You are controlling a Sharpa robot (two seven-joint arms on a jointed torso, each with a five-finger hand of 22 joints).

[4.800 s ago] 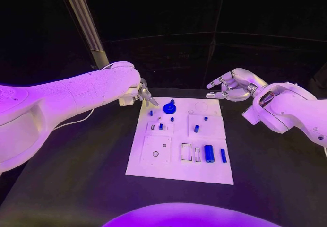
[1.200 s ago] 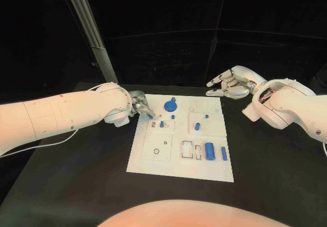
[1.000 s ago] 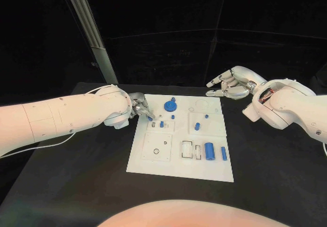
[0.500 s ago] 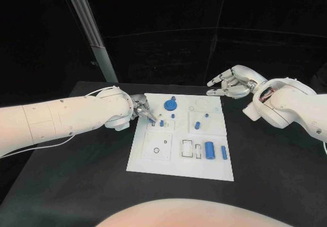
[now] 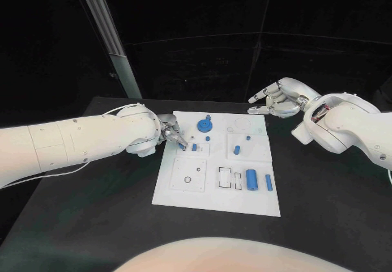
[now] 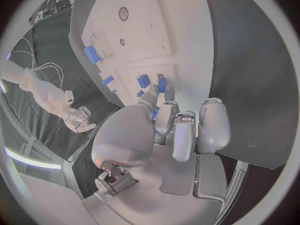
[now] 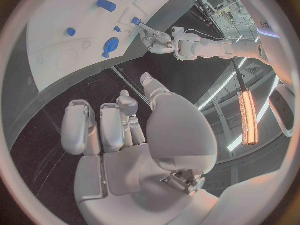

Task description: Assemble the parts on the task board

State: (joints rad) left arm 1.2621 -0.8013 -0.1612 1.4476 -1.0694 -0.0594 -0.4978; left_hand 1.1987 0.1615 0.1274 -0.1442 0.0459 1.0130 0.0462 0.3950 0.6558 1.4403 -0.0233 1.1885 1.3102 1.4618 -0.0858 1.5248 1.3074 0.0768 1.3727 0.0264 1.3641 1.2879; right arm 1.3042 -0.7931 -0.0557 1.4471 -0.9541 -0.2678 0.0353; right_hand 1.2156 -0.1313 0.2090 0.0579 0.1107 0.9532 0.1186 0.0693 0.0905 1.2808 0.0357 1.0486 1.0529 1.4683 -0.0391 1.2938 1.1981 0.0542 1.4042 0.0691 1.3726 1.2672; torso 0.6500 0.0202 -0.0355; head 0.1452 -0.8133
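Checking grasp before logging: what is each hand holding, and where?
Left hand pinches a small blue part by its upper end, over the task board. Right hand holds nothing.

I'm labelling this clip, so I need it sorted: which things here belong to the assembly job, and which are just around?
Job:
task board
small blue part, pinched by left hand
blue parts standing on board, like the cylinder

Just around:
right hand, empty, off the board
black table

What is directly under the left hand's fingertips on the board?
The left hand pinches a small blue part over the task board, beside other blue pieces. The hole beneath is covered.
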